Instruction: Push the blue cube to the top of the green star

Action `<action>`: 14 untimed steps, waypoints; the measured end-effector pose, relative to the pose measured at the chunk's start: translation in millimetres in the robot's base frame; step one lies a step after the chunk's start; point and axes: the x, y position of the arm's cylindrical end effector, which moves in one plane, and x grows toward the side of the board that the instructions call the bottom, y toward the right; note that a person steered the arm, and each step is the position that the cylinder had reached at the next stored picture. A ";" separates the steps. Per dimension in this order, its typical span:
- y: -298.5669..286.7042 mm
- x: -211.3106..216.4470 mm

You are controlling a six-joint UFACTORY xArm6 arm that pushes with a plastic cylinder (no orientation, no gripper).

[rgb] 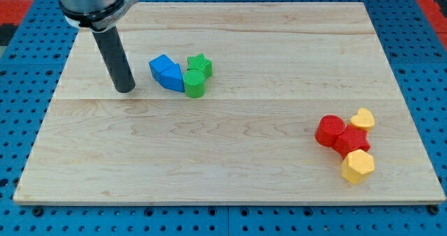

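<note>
Yellow hexagonal block sits idle near the wooden counter's right edge; no gripper fitted, my tip rests left of the blue cube, which touches the blue triangular block; next: approach, nudge cube up-right.

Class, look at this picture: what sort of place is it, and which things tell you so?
Probably a robotics lab bench: a wooden board resting on a blue perforated table, a robot rod with my tip left of the blue cube, and small coloured test blocks.

One cam, high front angle, whole board seen.
</note>
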 end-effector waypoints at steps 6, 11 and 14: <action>225.7 -72.4; 461.1 -67.5; 396.4 -43.9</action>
